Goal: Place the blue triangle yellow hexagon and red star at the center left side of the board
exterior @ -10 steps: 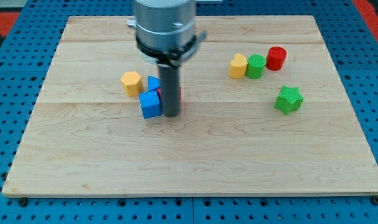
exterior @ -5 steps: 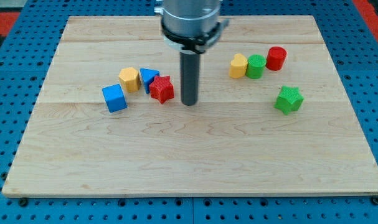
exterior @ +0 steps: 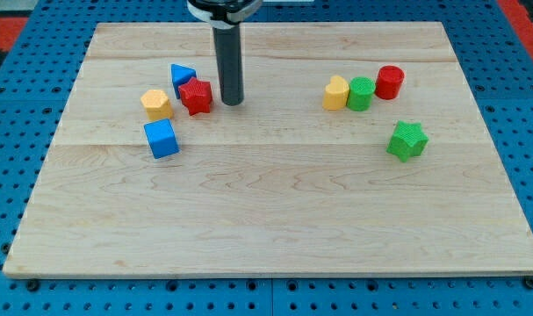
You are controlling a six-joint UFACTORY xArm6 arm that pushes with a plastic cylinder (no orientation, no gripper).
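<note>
The blue triangle (exterior: 183, 76), the red star (exterior: 196, 96) and the yellow hexagon (exterior: 157, 104) sit close together at the upper left of the wooden board (exterior: 275, 211). The triangle touches the star's upper left; the hexagon lies a little to the star's lower left. My tip (exterior: 232, 102) is on the board just to the right of the red star, a small gap apart from it.
A blue cube (exterior: 162, 139) lies just below the yellow hexagon. At the view's right a yellow block (exterior: 336, 92), a green cylinder (exterior: 361, 93) and a red cylinder (exterior: 390, 82) form a row. A green star (exterior: 407, 140) lies below them.
My tip has moved up and left. The red star, blue triangle and yellow hexagon have shifted up and to the left with it. The blue cube has stayed put for the last half second.
</note>
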